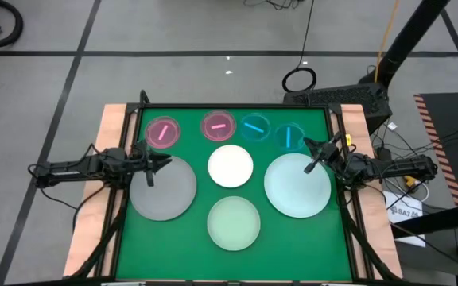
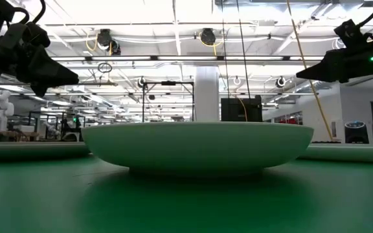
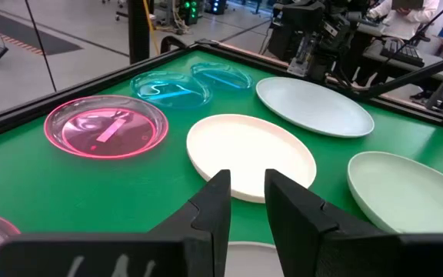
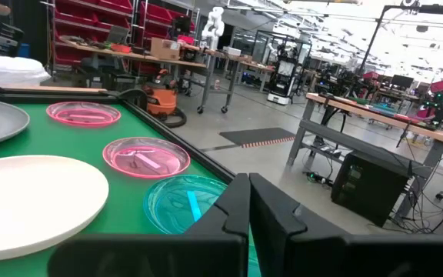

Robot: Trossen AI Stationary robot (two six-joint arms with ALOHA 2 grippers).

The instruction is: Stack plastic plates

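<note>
Eight plates lie apart on the green mat, each resting flat on its underside. In the high view two pink plates [image 1: 163, 132] [image 1: 219, 125] and two blue plates [image 1: 254, 128] [image 1: 290, 136] line the far side. The white plate [image 1: 230, 165] is in the middle, with the pale green plate [image 1: 233, 222] nearer. The grey plate [image 1: 164, 189] lies left and the pale mint plate [image 1: 297, 187] right. My left gripper [image 1: 156, 164] hovers over the grey plate's far edge, narrowly open [image 3: 246, 188]. My right gripper [image 1: 316, 155] hovers over the mint plate's far edge, shut [image 4: 248, 192].
Raised black rails and wooden strips [image 1: 114, 127] border the mat. In the low view the pale green plate [image 2: 199, 145] fills the foreground, and both grippers [image 2: 50, 74] [image 2: 309, 71] hang well above the table. Bare mat shows between the plates and along the near edge [image 1: 157, 254].
</note>
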